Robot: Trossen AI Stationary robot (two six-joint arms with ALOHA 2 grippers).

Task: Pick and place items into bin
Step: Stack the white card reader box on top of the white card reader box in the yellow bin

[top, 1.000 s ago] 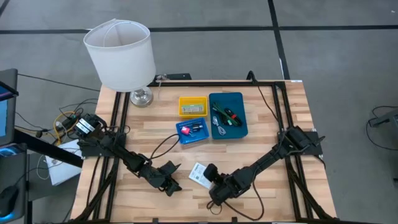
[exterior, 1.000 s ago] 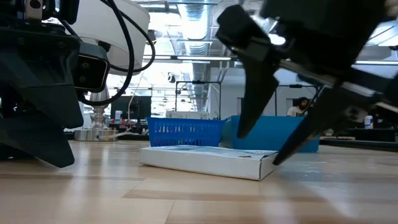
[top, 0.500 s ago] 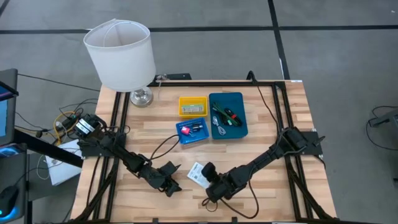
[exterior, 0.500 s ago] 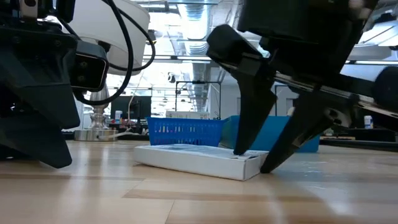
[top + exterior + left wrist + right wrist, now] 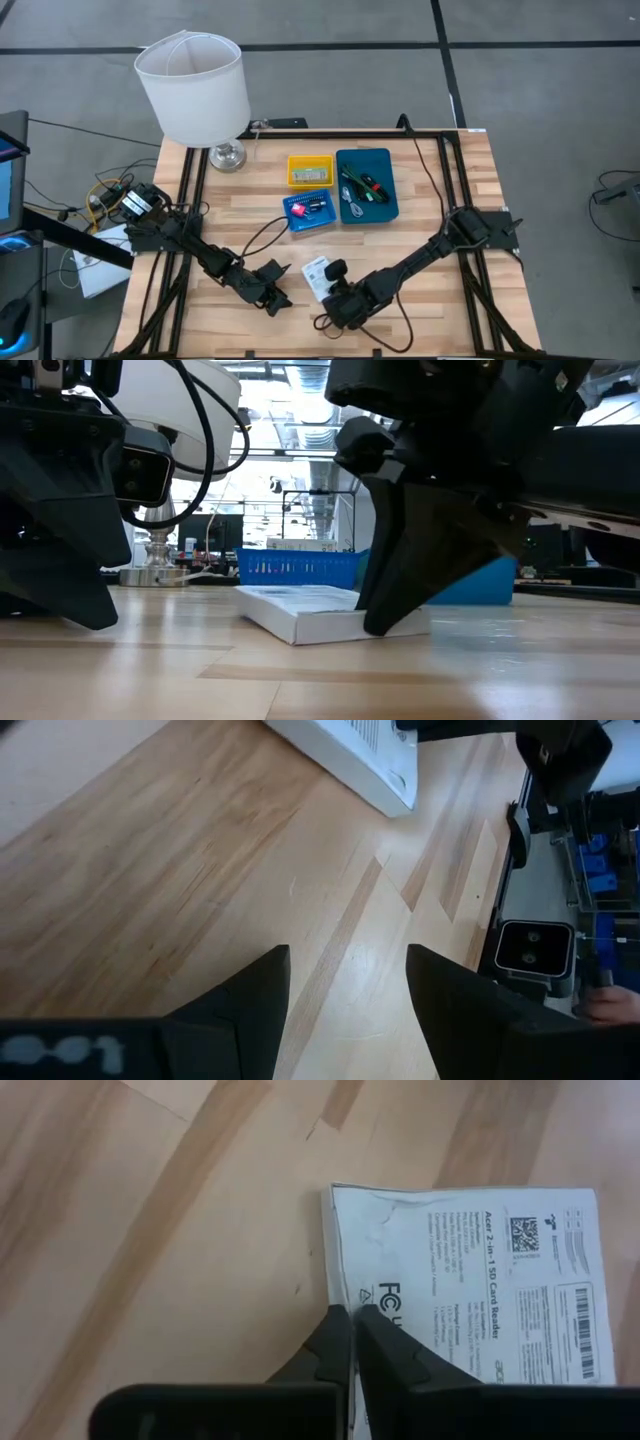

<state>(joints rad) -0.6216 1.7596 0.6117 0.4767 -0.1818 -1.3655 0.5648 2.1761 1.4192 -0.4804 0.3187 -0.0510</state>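
A white printed box point(image 5: 316, 270) lies flat on the wooden table near its front, also in the low view point(image 5: 310, 612) and the right wrist view point(image 5: 470, 1270). My right gripper point(image 5: 323, 289) is shut, its tips down at the box's edge point(image 5: 377, 622). To the left my left gripper point(image 5: 277, 293) hovers open over bare wood point(image 5: 345, 982), with the box point(image 5: 350, 750) a short way ahead of its fingers. The bins stand farther back: yellow point(image 5: 310, 170), blue point(image 5: 310, 212), teal point(image 5: 367, 185), with small items inside. My right gripper meets the box with its shut fingertips point(image 5: 338, 1325) at one long edge point(image 5: 330, 1275); one fingertip is over the wood, the other over the printed top. The fingers slant down from above. The box stays flat on the table.
A white lamp point(image 5: 195, 90) stands at the table's far left corner. Black rails point(image 5: 440, 170) and cables run along both sides of the table. Bare wood lies between the box and the bins.
My right gripper has sunk toward the table, rolled about its own axis and shut its fingers from half open to fully closed at the box's edge. The box has turned about flat on the table and shifted a little toward the left.
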